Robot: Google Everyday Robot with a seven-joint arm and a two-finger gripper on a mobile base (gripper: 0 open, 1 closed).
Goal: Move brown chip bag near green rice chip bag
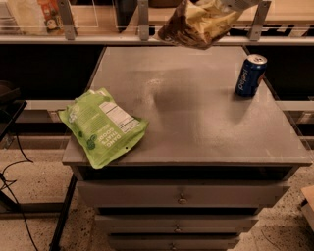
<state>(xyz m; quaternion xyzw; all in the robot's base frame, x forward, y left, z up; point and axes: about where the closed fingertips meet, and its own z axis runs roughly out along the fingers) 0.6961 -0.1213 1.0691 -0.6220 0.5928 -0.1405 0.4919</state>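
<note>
The brown chip bag (198,24), dark brown with pale cream sides, hangs in the air above the far edge of the grey table (196,127). My gripper (238,4) is at the top edge of the view, mostly cut off, and holds the bag by its upper right end. The green rice chip bag (103,125), flat and lime green with a white label, lies on the table's front left corner, partly over the edge. The brown bag is well apart from it, up and to the right.
A blue soda can (250,74) stands upright at the table's right side. Drawers (181,196) sit under the tabletop. A shelf rail with metal posts (142,22) runs behind the table. Cables lie on the floor at the left.
</note>
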